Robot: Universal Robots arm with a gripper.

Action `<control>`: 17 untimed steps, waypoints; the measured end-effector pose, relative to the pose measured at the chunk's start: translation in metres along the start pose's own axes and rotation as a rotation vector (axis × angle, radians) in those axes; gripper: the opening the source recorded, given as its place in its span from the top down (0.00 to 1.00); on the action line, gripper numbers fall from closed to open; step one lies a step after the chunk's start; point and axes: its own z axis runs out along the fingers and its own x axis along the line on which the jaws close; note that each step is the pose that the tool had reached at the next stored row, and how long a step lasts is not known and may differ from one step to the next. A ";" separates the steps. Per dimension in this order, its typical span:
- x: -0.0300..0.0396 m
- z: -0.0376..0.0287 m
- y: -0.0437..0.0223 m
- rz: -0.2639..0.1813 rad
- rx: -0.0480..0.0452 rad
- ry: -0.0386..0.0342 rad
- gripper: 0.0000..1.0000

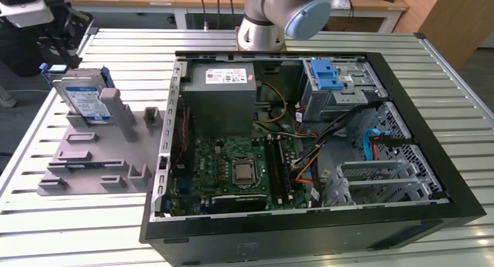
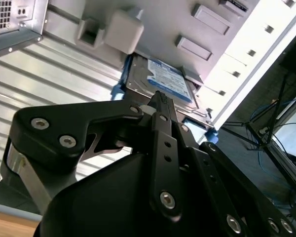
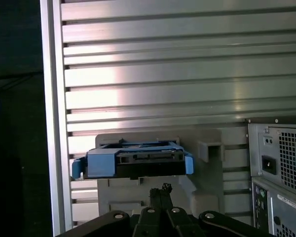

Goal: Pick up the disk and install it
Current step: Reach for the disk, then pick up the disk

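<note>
Claw (image 3: 161, 189) pinched together on nothing, just beside disk (image 3: 133, 159) standing on edge in grey holder (image 1: 115, 148)

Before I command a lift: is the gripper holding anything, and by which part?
Nothing is held. The gripper is shut on nothing, its tips just short of the disk, which stands on edge in the grey fixture.

Room bright, light from overhead. Glare band on table slats (image 3: 177, 74) in first wrist view; disk (image 3: 133, 159) edge shaded. Shadow inside computer case (image 1: 455, 180). Exterior view sharp.
</note>
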 end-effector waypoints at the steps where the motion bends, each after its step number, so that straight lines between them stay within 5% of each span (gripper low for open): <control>1: 0.0046 0.0006 0.0008 0.000 0.0013 -0.0001 0.89; 8: 0.0363 0.0026 0.0083 0.000 0.0036 -0.0003 0.89; 17: 0.0379 0.0026 0.0084 0.000 0.0035 -0.0002 0.89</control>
